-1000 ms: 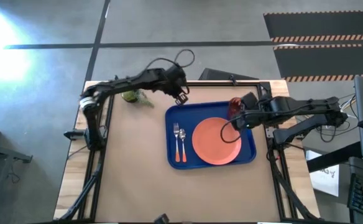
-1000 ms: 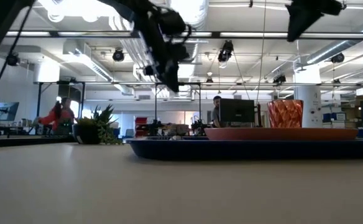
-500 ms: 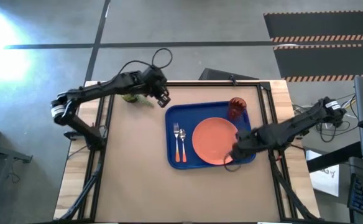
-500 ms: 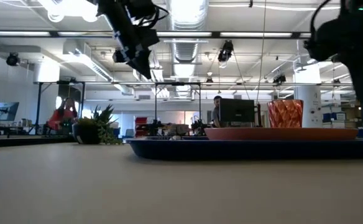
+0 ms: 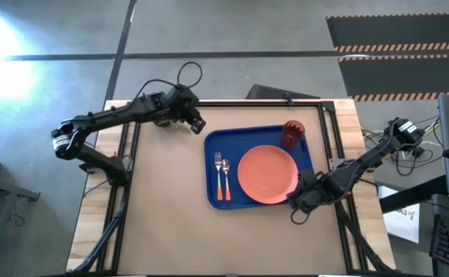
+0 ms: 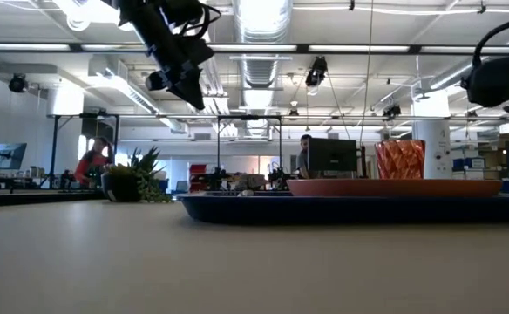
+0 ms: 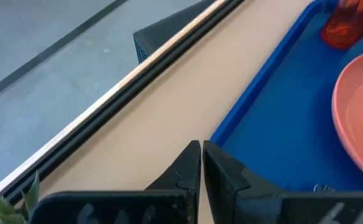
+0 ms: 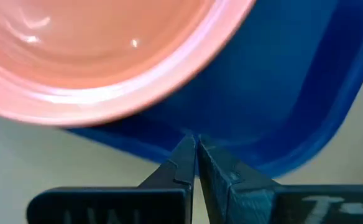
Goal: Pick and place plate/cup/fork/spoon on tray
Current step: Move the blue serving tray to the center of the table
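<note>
Blue tray [image 5: 212, 168] with plate [image 5: 267, 175] just beside right tool [image 5: 297, 203], tips pressed together, empty

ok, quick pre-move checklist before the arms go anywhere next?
1. Plate on tray: ok.
2. Cup upright at the tray's far right corner: ok.
3. Fork and spoon side by side on the tray's left part: ok.
4. Left gripper empty, jaws shut, above the table near the plant: ok.
5. Right gripper empty, jaws shut, by the tray's near right corner: ok.
6. Right gripper touching the rim: cannot tell.
</note>
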`<state>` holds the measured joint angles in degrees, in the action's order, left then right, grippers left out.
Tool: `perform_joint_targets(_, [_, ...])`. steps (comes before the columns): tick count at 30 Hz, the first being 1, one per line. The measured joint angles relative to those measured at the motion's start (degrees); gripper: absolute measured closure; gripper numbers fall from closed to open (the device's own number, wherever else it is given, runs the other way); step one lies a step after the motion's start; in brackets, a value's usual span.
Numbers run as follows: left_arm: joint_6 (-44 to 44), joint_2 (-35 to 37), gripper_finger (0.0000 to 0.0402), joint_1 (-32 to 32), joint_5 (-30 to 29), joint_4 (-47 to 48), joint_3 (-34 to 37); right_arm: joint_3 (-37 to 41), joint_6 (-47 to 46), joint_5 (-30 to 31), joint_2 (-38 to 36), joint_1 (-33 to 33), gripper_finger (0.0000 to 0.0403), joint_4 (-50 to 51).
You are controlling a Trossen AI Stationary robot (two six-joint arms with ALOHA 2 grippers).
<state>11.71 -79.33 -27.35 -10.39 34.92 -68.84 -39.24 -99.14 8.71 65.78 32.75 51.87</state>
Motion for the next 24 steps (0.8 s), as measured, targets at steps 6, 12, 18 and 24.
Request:
perform_joint_targets(6, [0.06,0.08,0.0402,0.00,0.02,-0.35,-0.15,-0.02,0.03,5.93,0.00,0.00,0.0394,-2.41])
perform_joint_targets(12, [0.03,0.13,0.0402,0.00,0.05,-0.23,-0.15,0.15,0.81,6.10,2.16,0.00,0.0394,-4.64])
perform_joint_targets(18, [0.00,0.41,0.0402,0.00,0.24,-0.14,-0.15,0.15,0.81,1.46,5.72,0.00,0.0394,-4.90])
perform_joint_targets(24, [-0.03,0.41,0.0402,0.00,0.22,-0.11,-0.15,0.15,0.73,-0.01,8.50,0.00,0.0394,-8.77])
